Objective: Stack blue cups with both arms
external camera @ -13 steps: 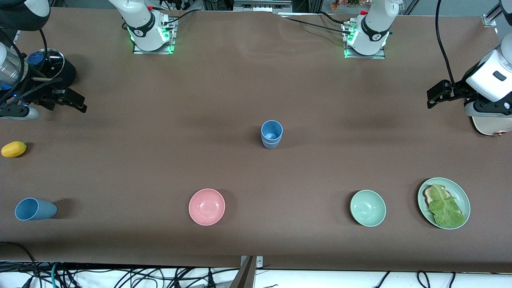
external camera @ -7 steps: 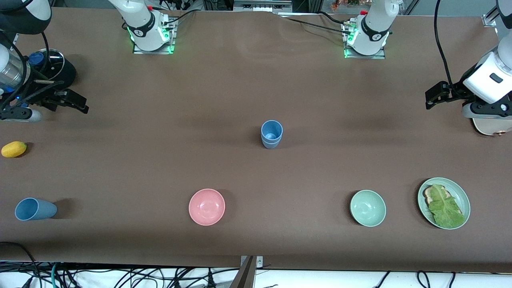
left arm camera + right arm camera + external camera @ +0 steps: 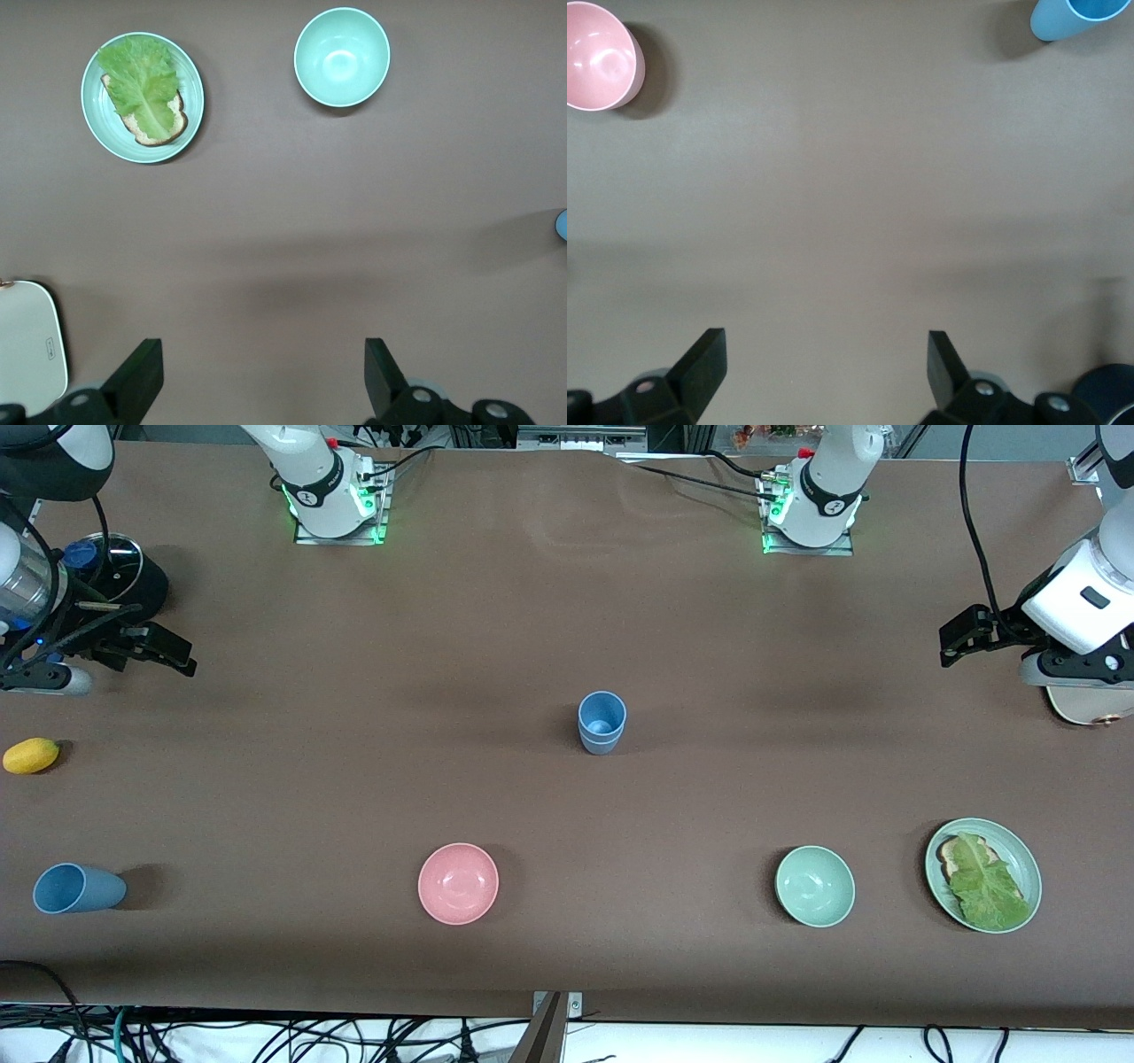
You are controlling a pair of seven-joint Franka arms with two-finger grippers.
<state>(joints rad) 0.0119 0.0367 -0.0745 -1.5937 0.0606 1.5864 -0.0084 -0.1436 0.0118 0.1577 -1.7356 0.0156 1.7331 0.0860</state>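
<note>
Both my jaws stand spread, empty. Stacked blue cups [image 3: 601, 723] sit mid-counter; a third blue cup [image 3: 78, 888] stands upright. Judged light, rigid, smooth: grip across its wall near the rim.

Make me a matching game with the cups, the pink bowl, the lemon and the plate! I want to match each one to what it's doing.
Things:
1. stacked blue cups
2. lone blue cup
3. pink bowl
4. green plate

States:
A. standing upright near the right arm's end of the table
B. holding bread and a lettuce leaf
C. standing upright mid-table, one cup inside the other
D. upright and empty, beside the mint-green bowl

Pairs: 1-C, 2-A, 3-D, 4-B

The lemon sits out this round.
</note>
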